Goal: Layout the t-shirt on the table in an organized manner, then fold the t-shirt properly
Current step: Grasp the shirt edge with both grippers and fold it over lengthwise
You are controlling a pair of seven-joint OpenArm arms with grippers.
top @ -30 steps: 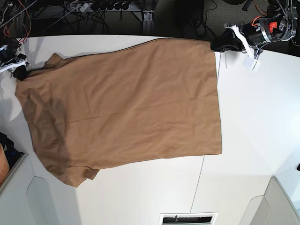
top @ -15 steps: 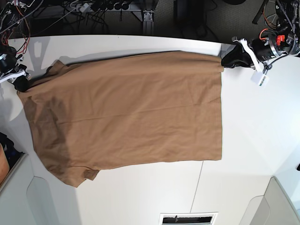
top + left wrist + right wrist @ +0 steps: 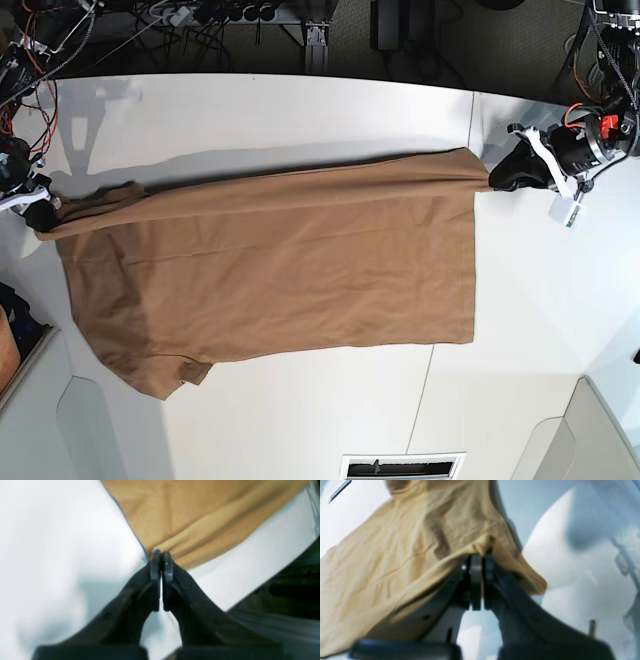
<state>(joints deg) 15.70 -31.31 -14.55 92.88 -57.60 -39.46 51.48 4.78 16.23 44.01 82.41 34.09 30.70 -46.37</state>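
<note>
The tan-brown t-shirt (image 3: 280, 260) lies spread across the white table (image 3: 300, 110), its far edge lifted and stretched taut between both grippers. My left gripper (image 3: 497, 178) at the right of the base view is shut on the shirt's far hem corner (image 3: 172, 547); the same gripper (image 3: 161, 555) shows pinching the cloth in the left wrist view. My right gripper (image 3: 42, 212) at the left edge is shut on the shoulder end; in its wrist view the gripper (image 3: 480, 560) has the t-shirt (image 3: 395, 555) draped over its fingers.
Cables and equipment lie beyond the table's far edge (image 3: 230, 15). A dark seam (image 3: 425, 400) runs through the tabletop at the near right. A vent slot (image 3: 400, 466) sits at the near edge. A white tag (image 3: 566, 211) hangs from the left arm.
Both grippers have moved toward the near side, dragging the shirt's far edge with them; the shirt now spans less depth on the table and its far edge is pulled straighter.
</note>
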